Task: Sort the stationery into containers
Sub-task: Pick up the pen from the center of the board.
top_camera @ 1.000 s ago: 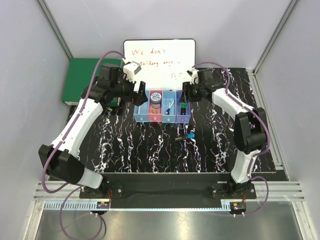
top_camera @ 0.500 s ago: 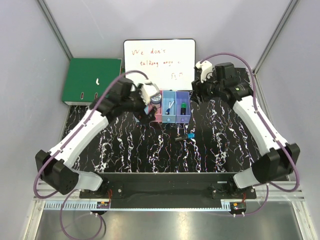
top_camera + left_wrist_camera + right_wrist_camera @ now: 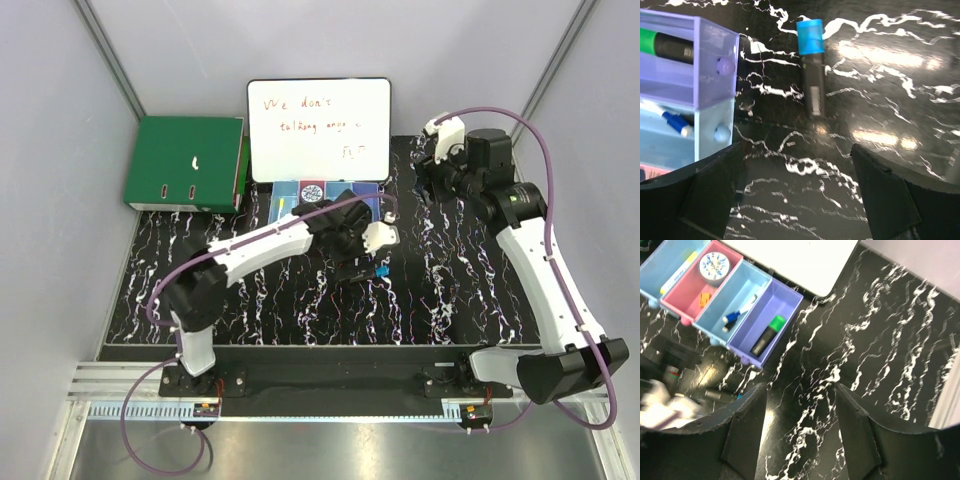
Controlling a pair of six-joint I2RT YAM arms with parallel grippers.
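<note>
Blue-capped marker (image 3: 811, 75) lies ahead of L jaws (spread wide), long axis pointing away, cap far; R jaws, also spread, well off.

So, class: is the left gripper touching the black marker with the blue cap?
Apart. The left wrist view shows the left gripper open, with bare table between its fingers and the black marker with the blue cap.

Lab robot cell: alu frame (image 3: 108, 52), grey walls (image 3: 50, 200), marbled table (image 3: 440, 290).
</note>
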